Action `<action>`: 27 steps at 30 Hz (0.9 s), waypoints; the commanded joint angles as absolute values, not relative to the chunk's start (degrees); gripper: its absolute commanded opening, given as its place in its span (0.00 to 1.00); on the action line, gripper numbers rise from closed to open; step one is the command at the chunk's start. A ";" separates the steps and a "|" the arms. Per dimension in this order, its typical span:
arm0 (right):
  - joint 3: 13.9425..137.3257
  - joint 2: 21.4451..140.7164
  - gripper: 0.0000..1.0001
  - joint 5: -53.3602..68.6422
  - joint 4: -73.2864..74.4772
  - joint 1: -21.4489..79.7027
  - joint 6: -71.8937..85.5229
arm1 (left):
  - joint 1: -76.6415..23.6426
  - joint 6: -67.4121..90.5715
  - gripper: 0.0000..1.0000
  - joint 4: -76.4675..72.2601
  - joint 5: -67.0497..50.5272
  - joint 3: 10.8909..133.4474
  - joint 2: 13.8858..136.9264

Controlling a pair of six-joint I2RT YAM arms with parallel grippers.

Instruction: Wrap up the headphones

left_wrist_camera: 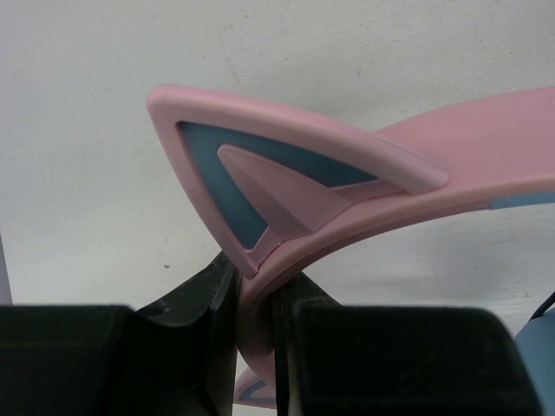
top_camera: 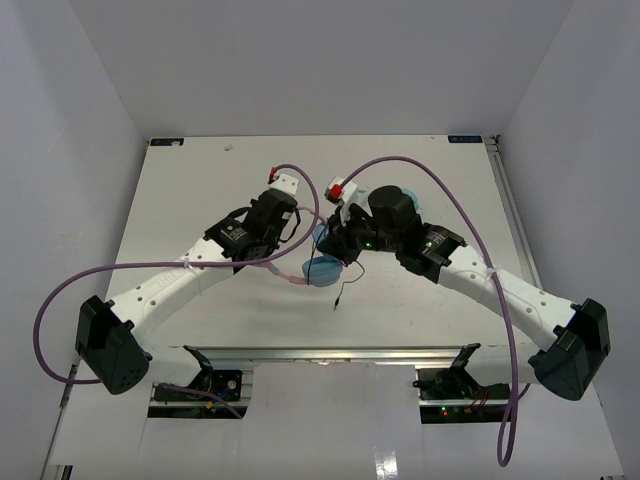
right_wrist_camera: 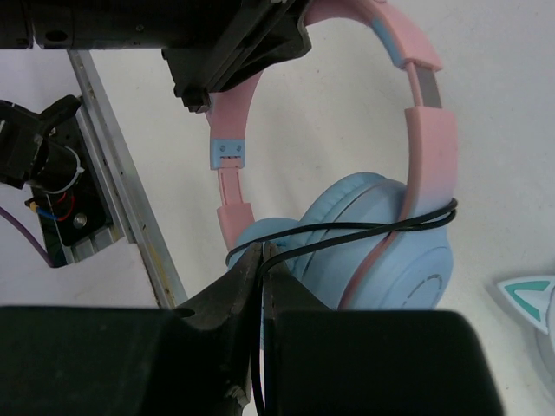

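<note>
The headphones (top_camera: pixel 322 268) are held up over the middle of the table between both arms. My left gripper (left_wrist_camera: pixel 256 321) is shut on the pink headband (left_wrist_camera: pixel 486 147), just below a pink cat ear with a blue inset (left_wrist_camera: pixel 260 165). In the right wrist view the same gripper (right_wrist_camera: pixel 234 52) clamps the top of the band. My right gripper (right_wrist_camera: pixel 264 260) is shut on the thin black cable (right_wrist_camera: pixel 373 230), which crosses the two light-blue ear cups (right_wrist_camera: pixel 381 269) in two strands. A loose cable end (top_camera: pixel 340 295) dangles toward the table.
A white cat ear with a teal inset (right_wrist_camera: pixel 529 299) lies at the right edge of the right wrist view, and a teal shape (top_camera: pixel 410 195) shows behind the right arm. An aluminium rail (right_wrist_camera: pixel 121 182) runs along the table's near edge.
</note>
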State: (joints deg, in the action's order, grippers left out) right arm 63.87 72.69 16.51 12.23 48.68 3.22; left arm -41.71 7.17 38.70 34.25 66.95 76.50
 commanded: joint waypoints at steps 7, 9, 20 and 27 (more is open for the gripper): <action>54.56 67.71 0.12 12.29 -4.17 55.76 10.88 | -41.02 20.12 0.00 39.51 33.05 71.59 73.96; 53.16 66.69 0.12 10.90 -5.77 56.71 11.33 | -40.96 21.27 0.00 39.89 32.73 71.91 73.64; 42.90 63.11 0.10 -2.37 -12.86 66.07 12.39 | -40.78 25.98 0.00 41.01 28.29 75.36 71.32; 36.53 63.67 0.08 -9.25 -17.88 68.46 11.23 | -40.78 27.31 0.00 42.10 27.44 75.86 68.85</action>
State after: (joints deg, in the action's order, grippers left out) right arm 39.17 63.81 -6.32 -13.53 66.03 11.64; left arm -41.69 21.94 46.97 27.03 72.05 73.12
